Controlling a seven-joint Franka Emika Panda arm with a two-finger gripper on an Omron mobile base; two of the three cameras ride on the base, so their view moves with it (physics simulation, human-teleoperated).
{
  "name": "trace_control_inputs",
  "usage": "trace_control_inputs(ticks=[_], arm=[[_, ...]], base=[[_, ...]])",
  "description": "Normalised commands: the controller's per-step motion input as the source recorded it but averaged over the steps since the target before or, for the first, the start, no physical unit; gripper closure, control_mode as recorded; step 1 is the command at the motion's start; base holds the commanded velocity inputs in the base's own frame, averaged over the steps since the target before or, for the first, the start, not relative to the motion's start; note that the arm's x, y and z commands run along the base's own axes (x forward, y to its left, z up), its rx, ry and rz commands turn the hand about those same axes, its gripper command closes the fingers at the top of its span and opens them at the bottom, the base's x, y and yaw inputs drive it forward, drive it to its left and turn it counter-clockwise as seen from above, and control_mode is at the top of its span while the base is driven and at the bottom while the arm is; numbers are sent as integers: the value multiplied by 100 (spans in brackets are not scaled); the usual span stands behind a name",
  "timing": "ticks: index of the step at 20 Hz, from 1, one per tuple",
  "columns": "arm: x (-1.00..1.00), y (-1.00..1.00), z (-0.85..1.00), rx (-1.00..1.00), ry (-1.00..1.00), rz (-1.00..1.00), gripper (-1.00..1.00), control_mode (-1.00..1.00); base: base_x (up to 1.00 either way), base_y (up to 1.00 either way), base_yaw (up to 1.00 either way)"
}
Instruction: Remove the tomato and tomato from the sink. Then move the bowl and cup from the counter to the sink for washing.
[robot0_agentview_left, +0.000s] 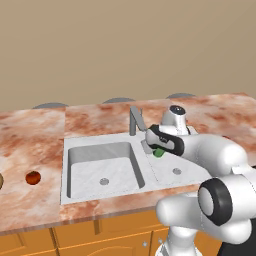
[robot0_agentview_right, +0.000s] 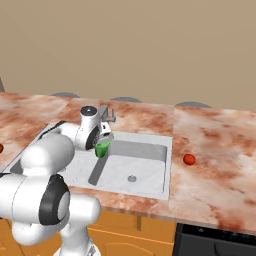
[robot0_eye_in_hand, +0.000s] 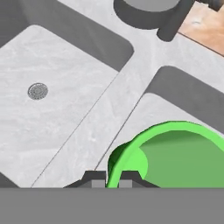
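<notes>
My gripper (robot0_eye_in_hand: 113, 178) is shut on the rim of the green cup (robot0_eye_in_hand: 175, 153), one fingertip inside the wall and one outside. The cup (robot0_agentview_left: 158, 153) hangs just above the sink (robot0_agentview_left: 95, 145), over the divider and the back-left corner of the right basin, below the faucet (robot0_agentview_left: 135, 120). From the right base view the cup (robot0_agentview_right: 102, 149) hangs under the hand (robot0_agentview_right: 102, 143). One tomato (robot0_agentview_left: 33, 177) lies on the counter (robot0_agentview_left: 30, 135) left of the sink. The other tomato (robot0_agentview_right: 189, 159) lies on the counter right of the sink. A tan sliver at the left edge looks like the bowl (robot0_agentview_left: 1, 181).
Both basins hold nothing but their round drains (robot0_agentview_left: 104, 181), (robot0_agentview_left: 177, 171). The faucet spout stands close behind the hand. My arm's elbow covers the sink's front right corner. Orange cabinets (robot0_agentview_left: 100, 235) run below the counter, and a dark appliance top (robot0_agentview_right: 220, 237) sits at lower right.
</notes>
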Motion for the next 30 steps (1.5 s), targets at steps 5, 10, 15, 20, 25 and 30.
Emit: trace_control_inputs(ticks=[5, 10, 15, 20, 25, 30], arm=[[-1, 43, -4, 0, 0, 0, 100, -100], [-1, 41, -6, 0, 0, 0, 100, -100], [0, 40, -7, 0, 0, 0, 100, -100], [0, 40, -5, 0, 0, 0, 100, -100], [0, 40, -10, -3, -1, 0, 100, -100], [5, 28, -16, -9, -5, 0, 100, -100]], base=[[0, 0, 0], [0, 0, 0], [0, 0, 0], [0, 0, 0], [0, 0, 0], [0, 0, 0]])
